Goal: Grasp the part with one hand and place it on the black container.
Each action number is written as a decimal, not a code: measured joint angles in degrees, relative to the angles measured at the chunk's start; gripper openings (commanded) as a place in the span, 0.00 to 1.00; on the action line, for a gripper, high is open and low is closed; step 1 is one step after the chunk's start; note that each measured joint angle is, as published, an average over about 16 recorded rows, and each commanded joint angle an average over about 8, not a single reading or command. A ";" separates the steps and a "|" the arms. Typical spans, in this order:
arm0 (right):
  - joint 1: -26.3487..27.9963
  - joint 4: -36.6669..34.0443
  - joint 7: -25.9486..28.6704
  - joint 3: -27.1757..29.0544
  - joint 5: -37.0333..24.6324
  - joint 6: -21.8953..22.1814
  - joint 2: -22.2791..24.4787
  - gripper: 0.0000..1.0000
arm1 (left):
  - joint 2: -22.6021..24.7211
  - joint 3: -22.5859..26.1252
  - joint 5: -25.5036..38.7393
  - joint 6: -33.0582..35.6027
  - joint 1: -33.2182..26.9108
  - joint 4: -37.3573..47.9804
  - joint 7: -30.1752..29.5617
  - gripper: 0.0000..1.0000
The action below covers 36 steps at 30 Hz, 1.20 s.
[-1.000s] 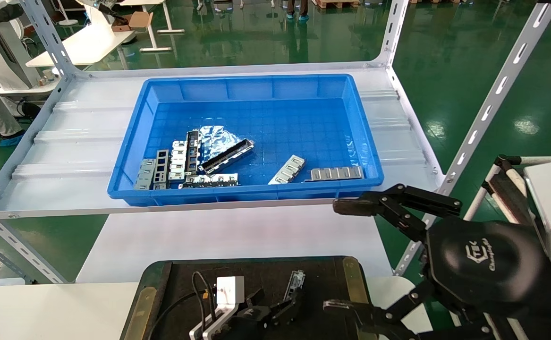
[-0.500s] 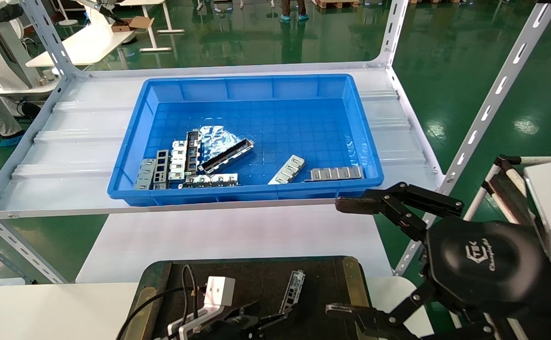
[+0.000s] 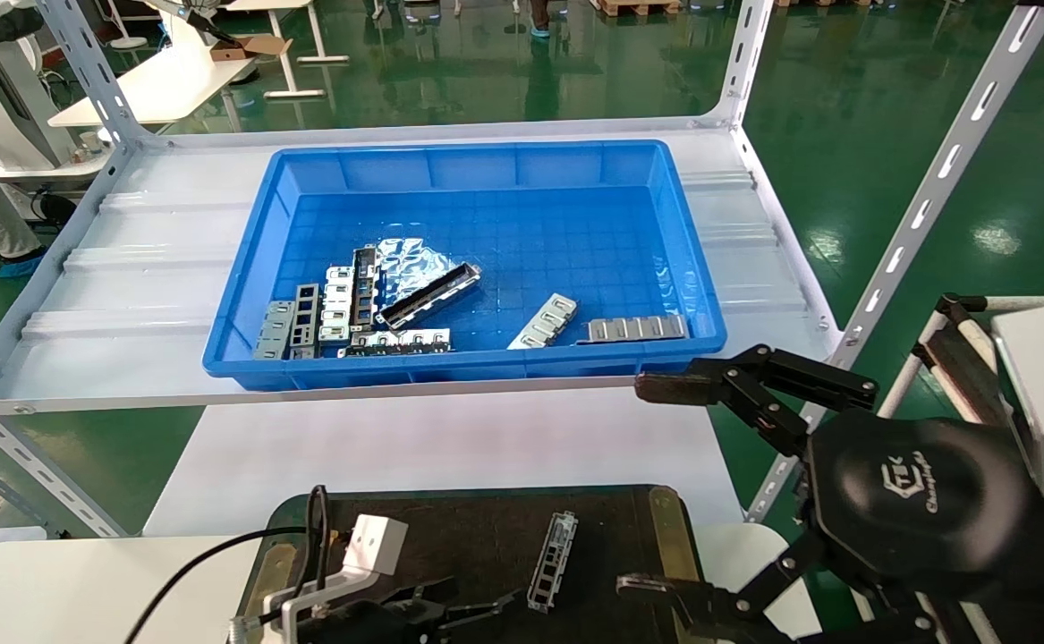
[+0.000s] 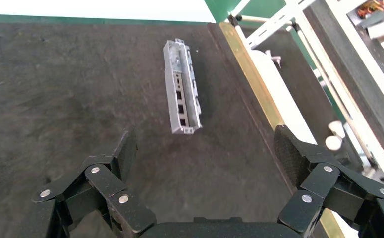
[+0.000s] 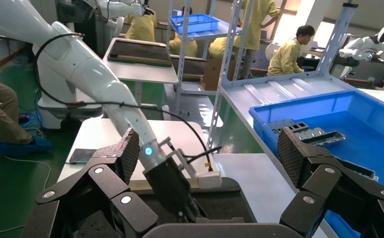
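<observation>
The wide flat black tray with brass side strips already has the slim silver metal channel piece with cutouts lying on its floor, so the job looks nearly done. The black left gripper has wide, empty jaws, and the piece lies just ahead of them, its long side pointing away. The black right gripper hangs wide beside the tray.
</observation>
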 measured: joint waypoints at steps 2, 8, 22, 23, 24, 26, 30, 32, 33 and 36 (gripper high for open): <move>0.00 0.00 0.00 0.00 0.00 0.00 0.00 1.00 | -0.88 -1.73 -1.57 2.99 0.38 0.04 2.14 1.00; 0.00 0.00 -0.01 -0.01 0.01 0.01 0.01 1.00 | -3.26 -7.48 -7.62 12.15 2.36 0.31 10.90 1.00; 0.01 0.00 -0.02 -0.04 0.03 0.02 0.02 1.00 | -7.96 -21.30 -23.94 30.57 11.00 2.82 35.49 1.00; 0.01 0.00 -0.02 -0.04 0.03 0.02 0.02 1.00 | -8.30 -21.92 -24.70 31.53 11.48 2.99 36.63 1.00; 0.01 0.00 -0.02 -0.04 0.03 0.02 0.02 1.00 | -8.64 -22.43 -25.36 32.40 11.90 3.13 37.59 1.00; 0.01 0.00 -0.02 -0.04 0.03 0.02 0.02 1.00 | -9.33 -23.26 -26.44 33.98 12.57 3.35 39.11 1.00; 0.01 0.00 -0.03 -0.05 0.03 0.02 0.02 1.00 | -10.61 -24.22 -27.75 36.34 13.35 3.47 40.84 1.00; 0.01 0.00 -0.03 -0.05 0.04 0.02 0.02 1.00 | -11.18 -24.50 -28.17 37.23 13.57 3.37 41.31 1.00; 0.01 0.00 -0.03 -0.06 0.04 0.02 0.02 1.00 | -11.34 -24.57 -28.27 37.48 13.63 3.34 41.43 1.00; 0.01 0.00 -0.03 -0.06 0.04 0.02 0.02 1.00 | -11.82 -24.75 -28.56 38.15 13.77 3.18 41.69 1.00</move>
